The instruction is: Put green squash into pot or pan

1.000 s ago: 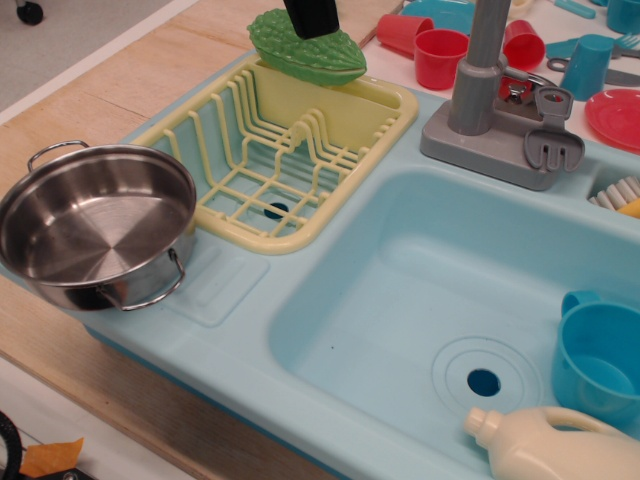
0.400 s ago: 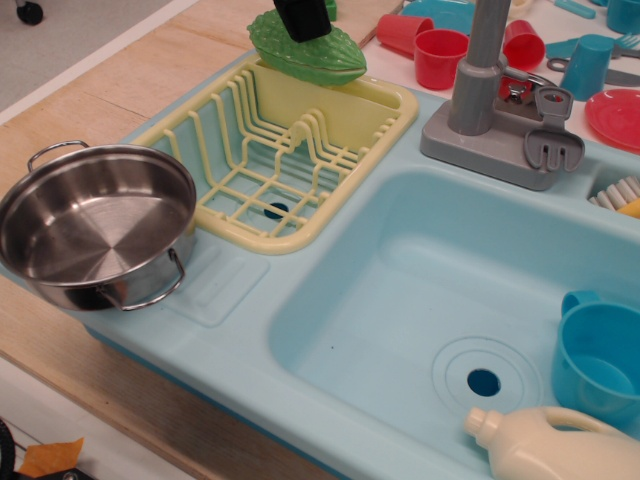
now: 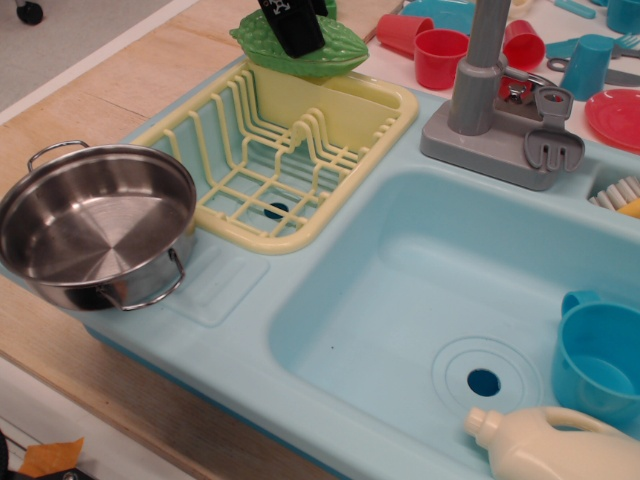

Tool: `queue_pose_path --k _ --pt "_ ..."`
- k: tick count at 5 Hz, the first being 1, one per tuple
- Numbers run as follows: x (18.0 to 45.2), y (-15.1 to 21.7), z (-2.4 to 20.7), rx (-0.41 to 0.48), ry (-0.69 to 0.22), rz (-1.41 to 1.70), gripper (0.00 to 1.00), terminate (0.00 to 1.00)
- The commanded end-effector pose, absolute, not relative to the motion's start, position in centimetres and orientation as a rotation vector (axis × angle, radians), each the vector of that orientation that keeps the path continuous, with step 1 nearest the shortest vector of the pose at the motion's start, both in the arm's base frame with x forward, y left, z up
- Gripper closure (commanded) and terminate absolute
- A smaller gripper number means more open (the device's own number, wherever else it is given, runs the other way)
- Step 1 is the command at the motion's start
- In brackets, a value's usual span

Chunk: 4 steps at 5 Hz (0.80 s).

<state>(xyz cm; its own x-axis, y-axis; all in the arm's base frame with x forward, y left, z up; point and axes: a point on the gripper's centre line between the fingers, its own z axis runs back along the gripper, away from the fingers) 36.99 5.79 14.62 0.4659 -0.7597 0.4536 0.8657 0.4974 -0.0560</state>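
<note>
The gripper (image 3: 291, 28) reaches in from the top edge and its dark fingers are clenched on the green squash (image 3: 300, 45), which sits across the far rim of the pale yellow dish rack (image 3: 275, 150), one pointed end sticking out to each side of the fingers. Whether the squash rests on the rim or is just clear of it cannot be told. The pot (image 3: 95, 225) stands well apart from the tool, down toward the near-left, on the sink's drainboard (image 3: 215, 285), empty and open-mouthed. The step in hand looks like the lift and carry. Doing it well likely means raising the squash high enough to clear the rack's ribs and wall, keeping the grip centred so the long toy does not swing, then travelling over the pot's middle and lowering before letting go, so neither tip catches on the wire handles.
</note>
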Motion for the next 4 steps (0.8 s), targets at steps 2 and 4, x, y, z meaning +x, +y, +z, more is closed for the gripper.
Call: queue_pose_path --k 2,4 --pt "37.6 6.8 13.6 -0.367 -0.401 -0.894 1.0 0.0" --pt "36.4 6.0 16.6 -0.203 -0.38 -0.853 1.0 0.0"
